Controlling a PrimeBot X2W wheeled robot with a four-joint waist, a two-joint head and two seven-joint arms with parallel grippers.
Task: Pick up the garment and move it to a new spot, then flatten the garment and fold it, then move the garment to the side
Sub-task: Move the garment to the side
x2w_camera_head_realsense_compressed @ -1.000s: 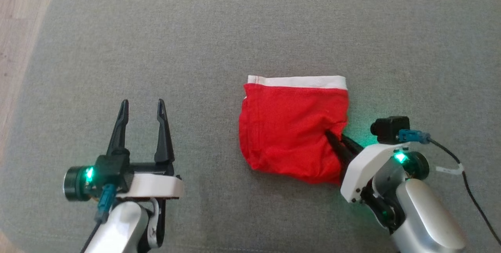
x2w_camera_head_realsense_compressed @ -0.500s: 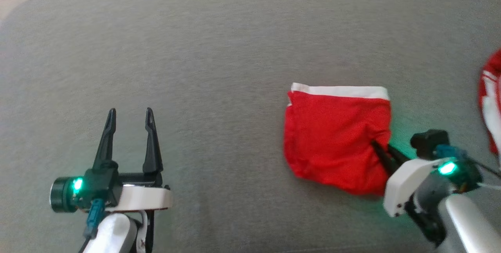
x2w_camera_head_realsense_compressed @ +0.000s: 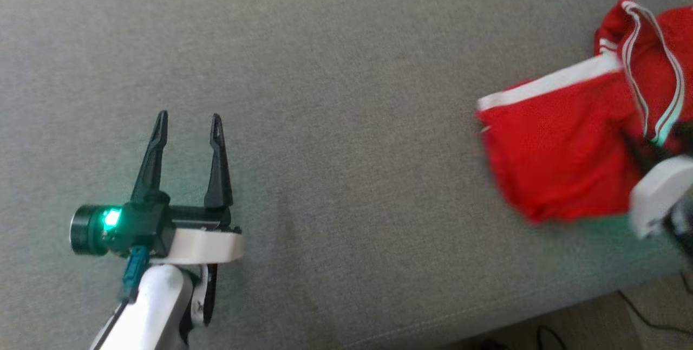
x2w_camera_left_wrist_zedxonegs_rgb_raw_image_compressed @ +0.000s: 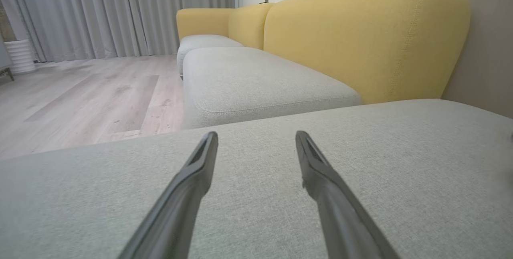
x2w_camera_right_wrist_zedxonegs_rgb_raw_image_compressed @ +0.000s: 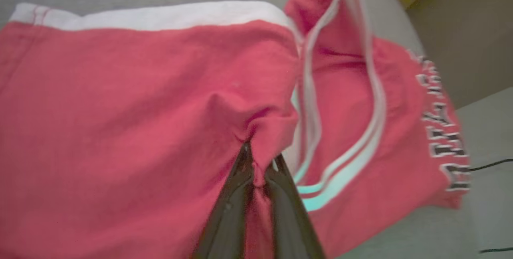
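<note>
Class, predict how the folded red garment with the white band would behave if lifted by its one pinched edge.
Probably floppy: cloth puckers where the right gripper pinches the folded red garment. Its fold would likely fall open, since only one edge is held. It may drag the striped garment, which seems to lie against it.

Garment [x2w_camera_head_realsense_compressed: 557, 166] far right on cushion [x2w_camera_head_realsense_compressed: 346, 68] — second garment [x2w_camera_head_realsense_compressed: 658, 36] just behind
</note>
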